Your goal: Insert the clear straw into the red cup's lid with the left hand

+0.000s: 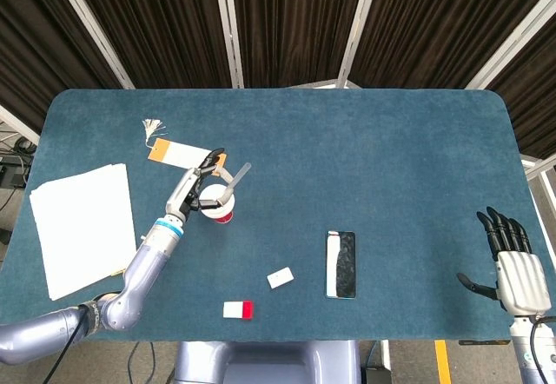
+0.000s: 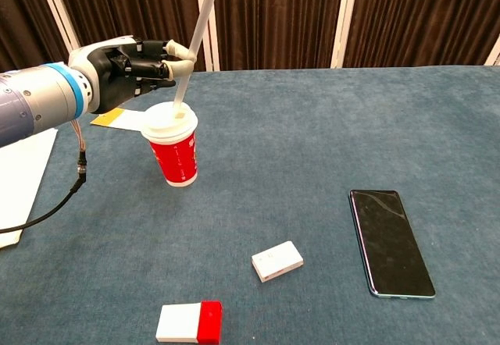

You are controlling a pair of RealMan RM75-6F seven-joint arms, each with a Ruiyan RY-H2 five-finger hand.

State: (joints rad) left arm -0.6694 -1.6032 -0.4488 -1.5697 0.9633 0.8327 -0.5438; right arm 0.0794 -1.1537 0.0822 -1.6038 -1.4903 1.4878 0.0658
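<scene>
Clear plastic identifies the straw [image 2: 197,37], which the left robot hand [image 2: 129,65] pinches between thumb and fingertips above the cup [image 2: 175,154]. The cup stands upright on the table [image 2: 312,150], red-walled with a white lid [image 2: 168,120]. The straw leans, its upper end tilted toward the robot's right, and its lower tip sits at the centre of the lid.

Step in hand: insertion. The tip is at the lid opening. Whether it has entered the hole or only rests on the lid cannot be told from either view. Most of the straw's length is above the lid, so the task is judged to be in its final stage but not complete.

Next move, as a judgement:
- Bring the straw closer to vertical so it lines up with the hole.
- Push down along the straw's own axis.
- Keep sideways force low. The cup is light and unsupported, and a slanted push could tip or slide it.
- Release only once the straw stands in the lid unaided.

The right robot hand [image 1: 517,267] hangs at the near right table edge, fingers spread, holding nothing, well apart from the cup.
</scene>
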